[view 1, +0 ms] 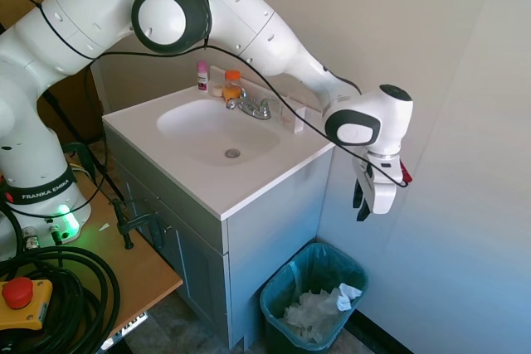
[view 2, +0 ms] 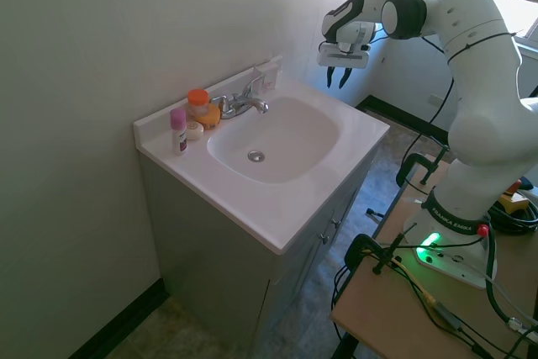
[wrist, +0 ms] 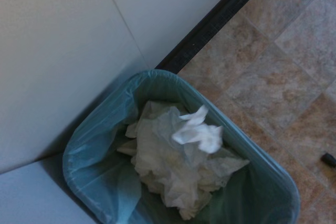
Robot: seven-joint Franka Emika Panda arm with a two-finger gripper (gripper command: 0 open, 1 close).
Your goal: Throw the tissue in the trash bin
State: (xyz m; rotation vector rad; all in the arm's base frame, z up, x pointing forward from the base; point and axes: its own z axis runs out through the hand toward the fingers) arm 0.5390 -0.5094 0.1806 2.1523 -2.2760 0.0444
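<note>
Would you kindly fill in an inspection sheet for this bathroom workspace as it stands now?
Surface: white vanity top with sink basin; bare in front.
Job's things: tissue lies in the trash bin, on top of a duller crumpled paper wad; the bin stands on the floor beside the vanity cabinet.
Clutter: pink-capped bottle, orange-lidded container, faucet, all at the back edge of the top.
End effector: open, holding nothing, hanging above the bin.
Cables: black cable runs along the arm.
Surroundings: plain walls, dark baseboard, tiled floor.
</note>
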